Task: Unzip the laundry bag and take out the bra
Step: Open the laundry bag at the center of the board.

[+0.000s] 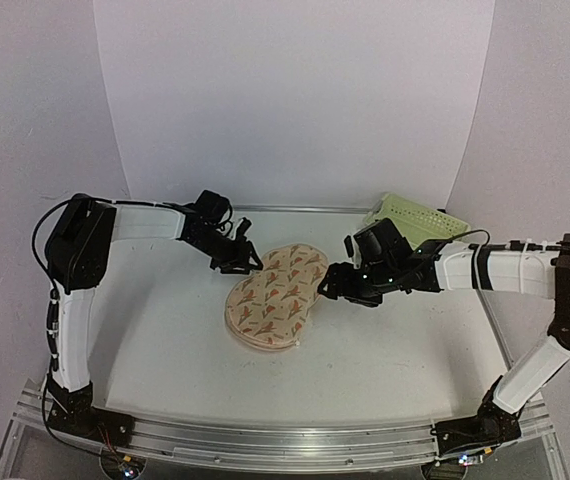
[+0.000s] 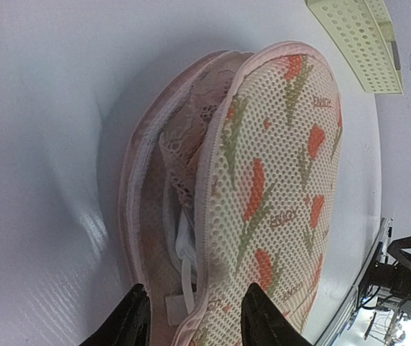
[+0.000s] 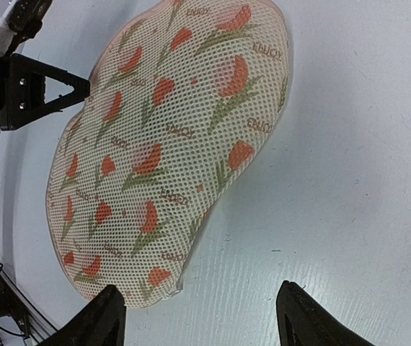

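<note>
The white bench (image 1: 165, 340) carries everything, and the laundry bag (image 1: 273, 297) lies flat about its middle; every place below is given from that bag. It is a peanut-shaped mesh pouch, printed side up. The side facing the left arm gapes between its upper and lower halves, so the zip looks at least partly undone there. A pale-green basket (image 1: 415, 222) stands well apart, beyond the bag's far-right end.

The right gripper (image 1: 330, 285) hangs just off the bag's right edge with its jaws wide apart. Only bare bench lies between them. The left gripper (image 2: 195, 321) sits at the bag's left edge, by the narrow waist. Its jaws stand apart astride the pink zip rim (image 2: 204, 180), but I cannot tell whether they already pinch it.

Inside the gap the bra (image 2: 182, 241) shows as white fabric and a thin strap, with pale lace deeper in.

The bag looks light, limp and likely to slide on the smooth bench. I judge it needs pinning by a rim or an end while the other gripper works. The mesh could snag. The bra looks soft and squashy, and its strap or a cup edge near the opening seems the easiest hold. The lace should be spared hard pulling.
</note>
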